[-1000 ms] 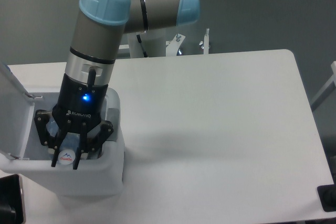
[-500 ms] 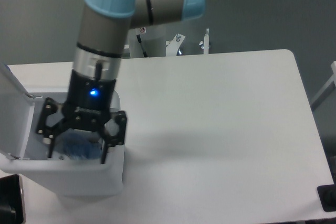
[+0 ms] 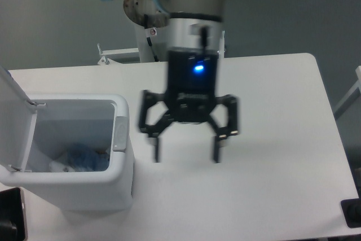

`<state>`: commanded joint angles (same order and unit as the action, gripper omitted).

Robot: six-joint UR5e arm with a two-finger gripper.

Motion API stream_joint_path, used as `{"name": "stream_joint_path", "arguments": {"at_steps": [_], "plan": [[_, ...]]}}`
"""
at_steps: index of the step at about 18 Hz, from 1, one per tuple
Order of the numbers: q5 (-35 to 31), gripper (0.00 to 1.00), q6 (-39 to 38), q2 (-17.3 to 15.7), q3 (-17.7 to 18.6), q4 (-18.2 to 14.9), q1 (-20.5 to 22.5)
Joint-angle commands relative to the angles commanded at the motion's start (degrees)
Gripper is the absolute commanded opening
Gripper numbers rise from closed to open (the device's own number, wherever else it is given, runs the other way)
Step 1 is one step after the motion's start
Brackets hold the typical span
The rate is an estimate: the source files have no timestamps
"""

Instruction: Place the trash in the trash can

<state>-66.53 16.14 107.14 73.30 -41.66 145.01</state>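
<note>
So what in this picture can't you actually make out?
- Contents of the trash can: the front wall hides most of it. A bluish crumpled thing shows; whether a second item lies beside it is unclear.
- The lid: cut off by the left edge.
- The tool: motion blur smears its open fingers, so fine detail is lost.
- The dark objects at the bottom corners: cut off by the frame, so unidentifiable.

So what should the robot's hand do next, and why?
Probably pull back and rest, perhaps after flipping the lid shut. The hand hangs open and empty over the bare table, beside the trash can. A bluish bottle lies inside the bin, with something white next to it, likely the carton. No trash shows on the table.
</note>
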Motion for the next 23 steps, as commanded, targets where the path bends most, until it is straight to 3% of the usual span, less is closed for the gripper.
{"name": "stream_joint_path", "arguments": {"at_steps": [4, 6, 11, 14, 15, 20, 23], "plan": [[-7.7, 1.00, 9.1, -1.2, 1.0, -0.4, 2.4], [-13.2, 1.00, 15.8, -1.3, 1.1, -2.5, 2.4], [-22.5, 1.00, 31.3, -2.4, 2.5, -9.1, 3.1], [-24.3, 1.00, 41.8, -4.2, 2.6, -18.5, 4.5], [-24.3, 1.00, 44.8, -4.8, 2.8, -20.0, 5.1], [-24.3, 1.00, 47.0, -6.8, 4.7, -23.3, 6.4], [-24.1, 1.00, 47.0, -6.9, 4.7, -23.4, 6.5]]}}
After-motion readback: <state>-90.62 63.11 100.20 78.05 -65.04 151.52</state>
